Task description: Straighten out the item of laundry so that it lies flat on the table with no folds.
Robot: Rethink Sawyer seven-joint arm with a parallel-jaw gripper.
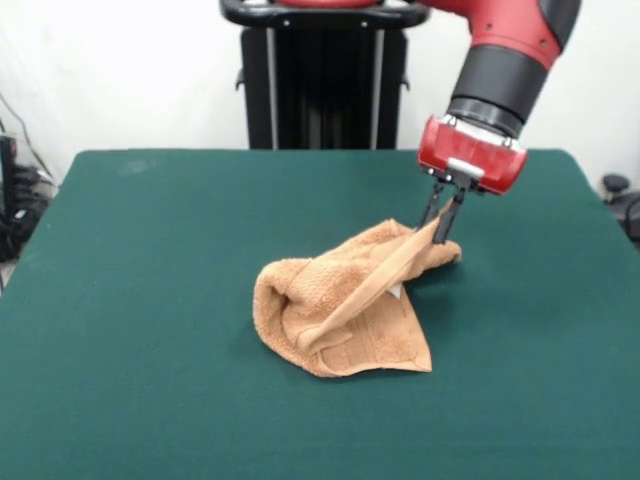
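A: Where's the towel [345, 315]?
B: Ctr of frame, slightly right, on the green table [130, 300]. Crumpled, folded over itself, one edge pulled up taut twd upper right.
A: Gripper [443, 228]?
B: Fingers pinching that raised edge, w/ the red arm [500, 60] coming in from top right.

— Can you see the fingertips [441, 236]?
— Yes, at least one; it shows in front of the towel [345, 315]. My arm [510, 60] is cut off at the top edge.
— The tag [396, 292] below them?
— Mostly hidden.
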